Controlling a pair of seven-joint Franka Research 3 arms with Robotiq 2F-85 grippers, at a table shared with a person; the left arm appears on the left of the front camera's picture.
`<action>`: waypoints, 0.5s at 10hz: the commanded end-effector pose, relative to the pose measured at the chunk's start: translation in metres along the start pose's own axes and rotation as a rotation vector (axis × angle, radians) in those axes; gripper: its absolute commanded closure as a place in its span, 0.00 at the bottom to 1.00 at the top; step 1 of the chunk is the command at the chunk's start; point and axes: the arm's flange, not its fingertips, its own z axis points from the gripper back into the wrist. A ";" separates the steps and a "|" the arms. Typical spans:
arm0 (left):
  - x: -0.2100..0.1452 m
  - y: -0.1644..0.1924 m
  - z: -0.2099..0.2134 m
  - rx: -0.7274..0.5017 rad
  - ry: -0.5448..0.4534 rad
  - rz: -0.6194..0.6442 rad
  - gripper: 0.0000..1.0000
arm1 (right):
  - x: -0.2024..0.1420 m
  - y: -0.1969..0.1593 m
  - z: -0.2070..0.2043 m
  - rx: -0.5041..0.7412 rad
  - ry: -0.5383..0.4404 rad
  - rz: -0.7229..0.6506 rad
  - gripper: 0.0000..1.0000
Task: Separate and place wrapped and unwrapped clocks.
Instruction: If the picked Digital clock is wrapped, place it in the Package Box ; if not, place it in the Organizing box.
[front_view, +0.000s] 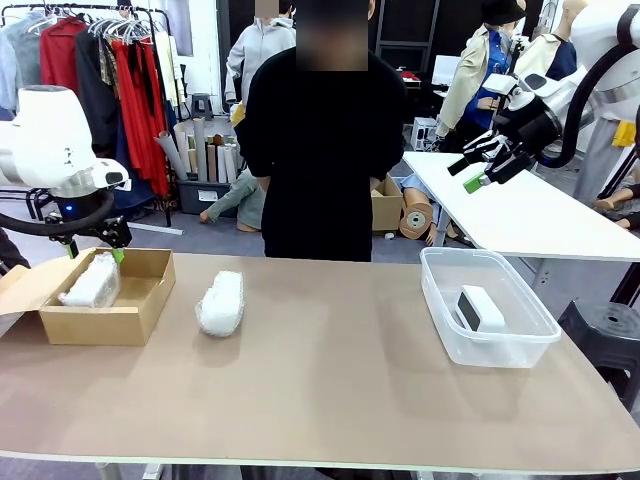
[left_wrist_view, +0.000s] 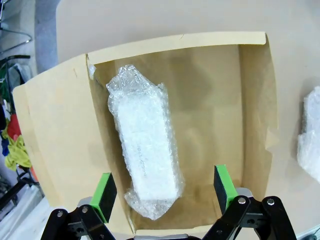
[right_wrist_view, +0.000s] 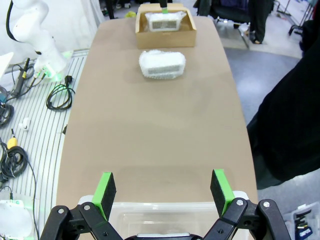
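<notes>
Front view: sorting is judged from the layout. The desk (front_view: 330, 380) carries a cardboard box (front_view: 150, 295) at frame left for wrapped items and a clear bin (front_view: 440, 300) at frame right for bare ones. One wrapped bundle (front_view: 92, 282) is laid in the box, its long axis running lower left to upper right. A second wrapped bundle (front_view: 221, 303) is left on the bare desk just right of the box, long axis near-to-far, judged not yet sorted. The bare clock (front_view: 480, 310) is set in the bin, dark screen turned toward frame left. The left gripper (left_wrist_view: 164, 180) is hung over the box, jaws spread, nothing pinched. The right gripper (right_wrist_view: 162, 187) is held above the bin, jaws spread, empty.
</notes>
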 end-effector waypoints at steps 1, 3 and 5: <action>0.000 0.001 0.001 0.000 -0.003 0.002 0.00 | 0.001 0.001 0.001 0.001 0.001 0.002 0.00; 0.000 0.001 0.001 0.000 -0.003 0.002 0.00 | 0.001 0.001 0.001 0.001 0.001 0.002 0.00; 0.000 0.001 0.001 0.000 -0.003 0.002 0.00 | 0.001 0.001 0.001 0.001 0.001 0.002 0.00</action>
